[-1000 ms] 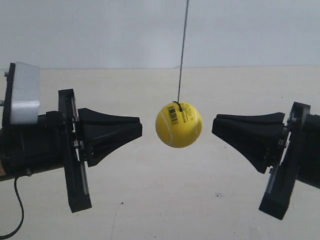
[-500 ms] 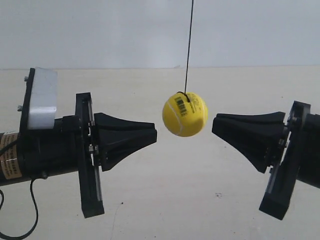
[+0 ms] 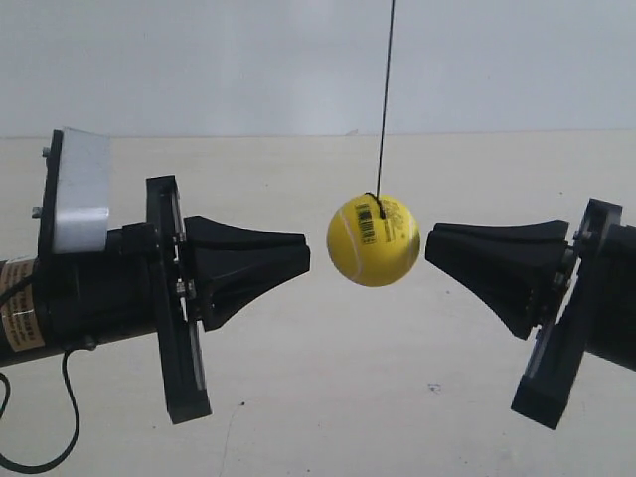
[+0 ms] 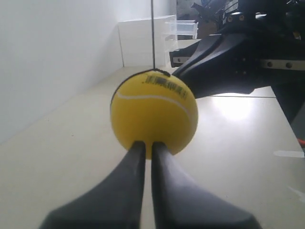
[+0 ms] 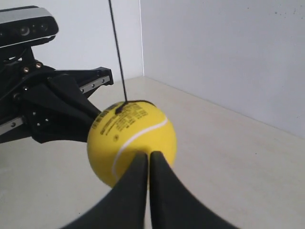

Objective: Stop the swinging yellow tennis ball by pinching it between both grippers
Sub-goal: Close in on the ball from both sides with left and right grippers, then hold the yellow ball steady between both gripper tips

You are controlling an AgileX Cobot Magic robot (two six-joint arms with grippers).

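Note:
The yellow tennis ball (image 3: 374, 240) hangs on a thin black string (image 3: 386, 99) between two black grippers above the table. My left gripper (image 3: 306, 260), on the arm with the grey-white block (image 3: 78, 189), is shut, its tip a short gap from the ball. My right gripper (image 3: 429, 248) is shut too, its tip almost at the ball's other side. In the left wrist view the ball (image 4: 153, 117) sits just past my left gripper (image 4: 148, 145), with the right gripper (image 4: 224, 62) behind. The right wrist view shows the ball (image 5: 131, 143) off my right gripper (image 5: 148, 156).
A pale tabletop (image 3: 328, 397) lies below and a white wall (image 3: 199, 60) stands behind. A black cable (image 3: 66, 417) hangs under the left arm. White boxes (image 4: 143, 40) and clear containers (image 4: 183, 28) stand at the table's far end.
The ball has swung toward the right gripper, rising and then dropping back a little. The left arm moved toward the ball, then held. The right gripper barely shifted.

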